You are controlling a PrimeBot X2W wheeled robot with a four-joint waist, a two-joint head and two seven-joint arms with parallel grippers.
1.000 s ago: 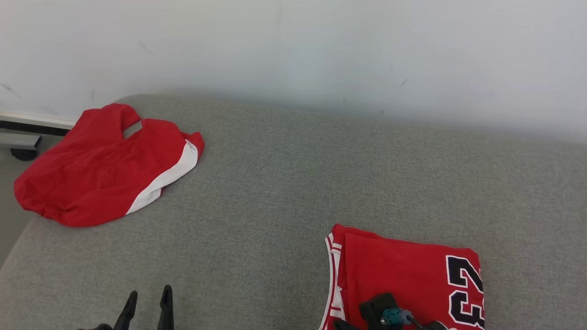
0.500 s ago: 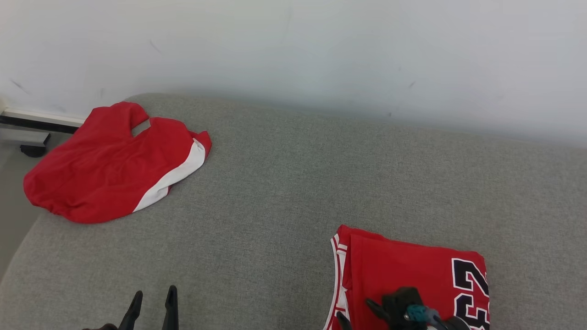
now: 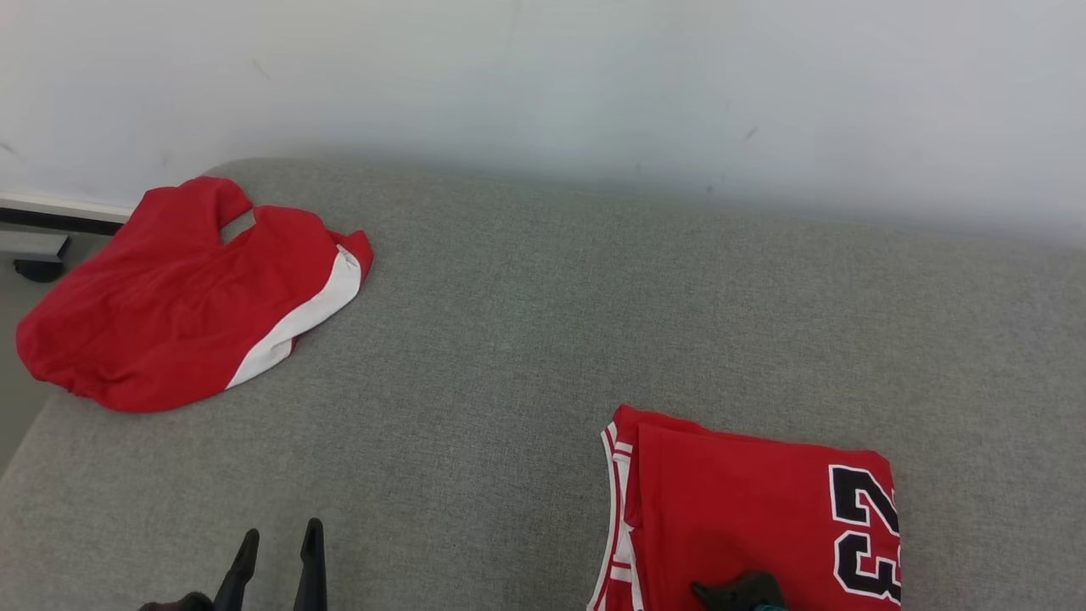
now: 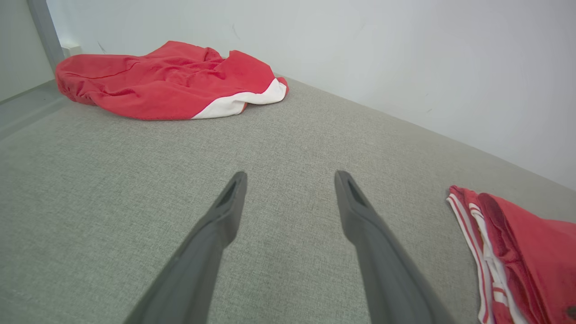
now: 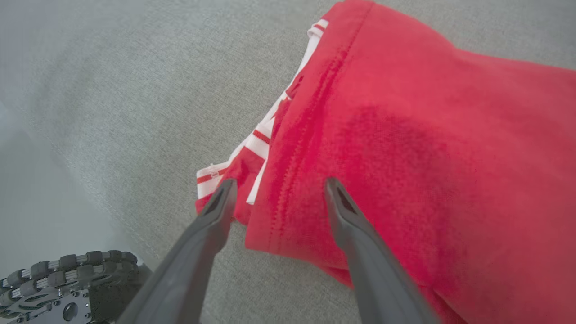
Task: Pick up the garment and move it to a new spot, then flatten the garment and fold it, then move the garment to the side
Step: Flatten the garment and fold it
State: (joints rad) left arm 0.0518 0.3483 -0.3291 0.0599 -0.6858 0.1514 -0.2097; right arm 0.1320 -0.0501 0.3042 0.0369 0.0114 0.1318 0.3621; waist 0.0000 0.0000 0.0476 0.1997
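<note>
Dark fingers of the right gripper (image 5: 276,186) stand spread wide with nothing pinched between them. In the right wrist view they straddle the near corner of the jersey (image 5: 427,135), one tip over its white-and-red trim and the other over the plain red top layer; whether they touch the cloth cannot be told. In the head view this gripper shows as a dark tip at the bottom edge, over the jersey's near side. The jersey lies folded into a neat rectangle on the grey cushion (image 3: 543,339), at the lower right of the head view, with striped trim along its left edge and a black number 23 outlined in white at its right end. A studded wheel (image 5: 67,270) sits by the cushion's edge in the right wrist view. The left gripper (image 4: 290,175) is also spread and empty, over bare cushion well to the left of the jersey. Far off at the cushion's back left corner, near the white wall (image 3: 543,76), lies a rumpled red cloth (image 3: 170,314) with a white stripe.
</note>
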